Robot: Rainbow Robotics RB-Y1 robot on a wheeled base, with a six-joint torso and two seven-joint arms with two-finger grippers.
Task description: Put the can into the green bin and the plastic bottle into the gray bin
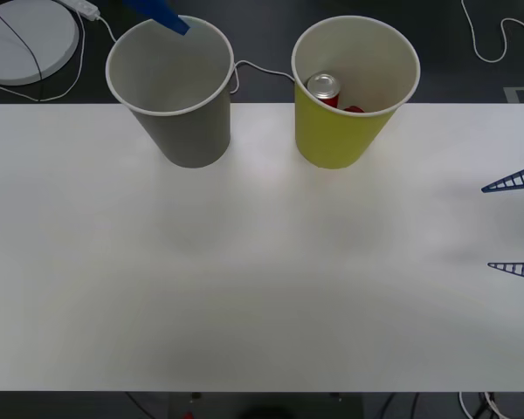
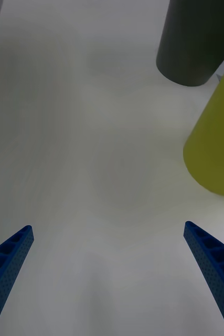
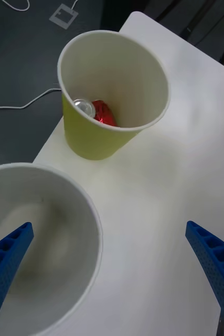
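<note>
Hovering open-fingered over the gray bin (image 1: 171, 83), the left gripper (image 3: 109, 273) holds nothing; the can (image 1: 324, 86) lies in the green bin (image 1: 349, 131) at 3 o'clock of it, the right gripper (image 1: 515, 225) waits open at the table's (image 1: 244, 279) right edge, and no bottle shows, so next likely a retreat.

My table (image 1: 244, 279) is a plain white top, and just two things sit right on it: the gray bin (image 1: 185, 131) and the green bin (image 1: 341, 131), both upright along the far edge, side by side but not touching (gray one's on my left). The near part is bare white surface.

Shiny metal can (image 1: 325, 87), matt bins, smooth white table (image 1: 244, 279).
</note>
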